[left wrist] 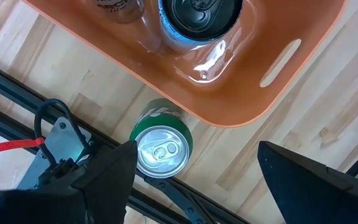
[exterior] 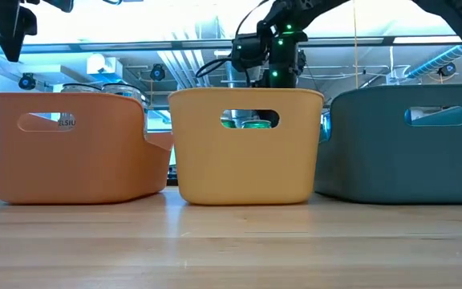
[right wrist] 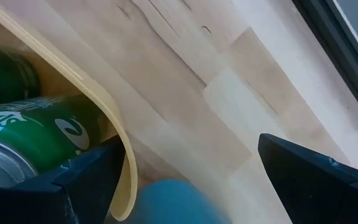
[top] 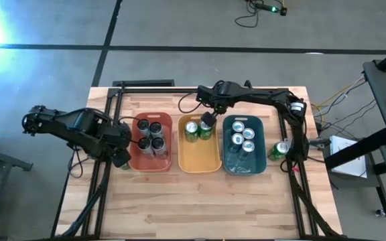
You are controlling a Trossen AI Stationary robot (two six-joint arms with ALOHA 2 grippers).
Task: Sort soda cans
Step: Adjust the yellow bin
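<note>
Three bins in a row on the wooden table [top: 200,201]: red bin [top: 137,164], yellow bin [top: 200,164] in the middle, teal bin [top: 243,169].

Inside the yellow bin, at its far end: two green cans [top: 191,131], both upright, long axes vertical, silver tops up. Right gripper [top: 207,123] directly over the second of these cans [top: 206,130], at the bin's far right corner; from the right wrist view, fingers spread wide, one finger [right wrist: 316,180] outside the yellow wall and the green can [right wrist: 36,140] just inside it, nothing pinched.

Left of the yellow bin, in the red bin: four dark cans [top: 150,136], upright, tops up. Beyond the red bin's left wall, on the bare table: one more green can [left wrist: 160,146], upright, top facing the left wrist camera. Left gripper [top: 120,159] above that can, fingers [left wrist: 107,177] parted wide, not gripping.

Right of the yellow bin, in the teal bin: four silver-blue cans [top: 242,136], upright. Past the teal bin's right wall: a green can [top: 278,150] on the table, upright.
</note>
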